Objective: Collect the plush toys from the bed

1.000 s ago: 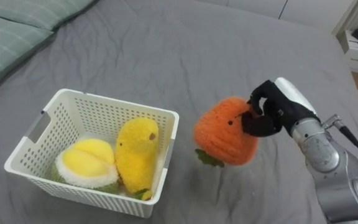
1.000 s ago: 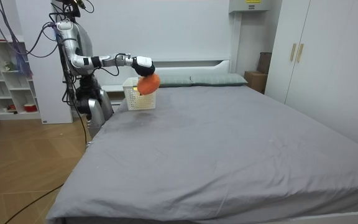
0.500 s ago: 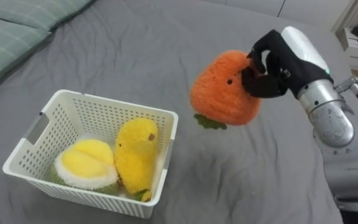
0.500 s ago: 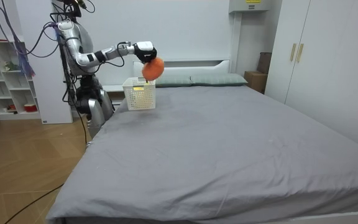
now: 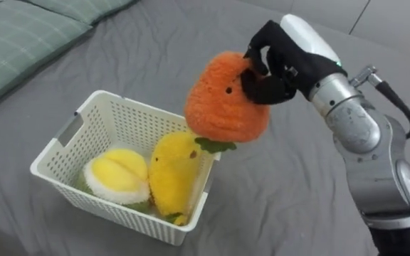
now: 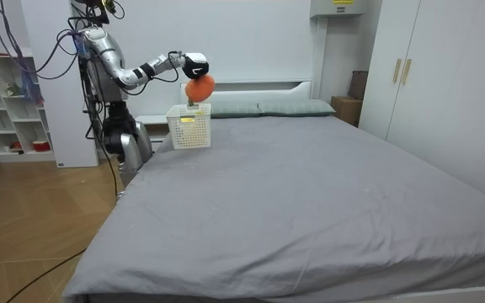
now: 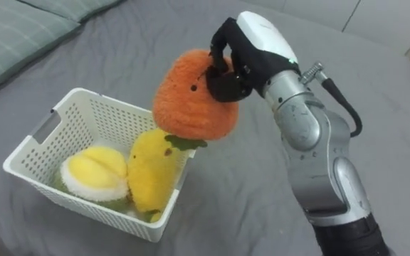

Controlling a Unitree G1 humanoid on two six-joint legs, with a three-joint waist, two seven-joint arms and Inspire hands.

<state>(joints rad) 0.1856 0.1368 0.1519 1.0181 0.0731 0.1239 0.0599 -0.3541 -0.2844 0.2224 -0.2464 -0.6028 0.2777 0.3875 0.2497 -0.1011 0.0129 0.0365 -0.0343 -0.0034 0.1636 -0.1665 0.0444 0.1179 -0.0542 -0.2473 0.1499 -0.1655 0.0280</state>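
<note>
Right hand [image 5: 290, 55] reaches in from the right, raised above the bed [image 5: 283, 206]. Dark fingers [image 5: 262, 80] are curled tight into the upper right side of an orange plush toy [image 5: 219, 107]. The fingertips sink into the fur, so how deep the grip goes is hard to tell. The forearm runs down to the lower right and is cut off at the edge.

The orange toy hangs clear of the sheet, over the right end of a white basket [image 5: 123, 122]. It covers the basket's far right corner. A small green leaf tuft [image 5: 216, 146] at the toy's underside sits just above the head of a tall yellow plush toy [image 5: 175, 171]; touching or apart, cannot tell.

In the basket, the tall yellow toy leans at the right wall. A round yellow-and-white plush toy [image 5: 117, 176] sits to its left, the two side by side. The near wall hides the bottoms of both. A little green shows under the round one, unclear what.

A striped green pillow [image 5: 27, 32] lies at upper left, partly cut off.

In the room view the robot stands at the head-end corner of the bed, on the room view's left, arm stretched over the basket. A shelf unit [image 6: 11, 109] stands behind it, and a wardrobe [image 6: 445, 84] on the room view's right.
</note>
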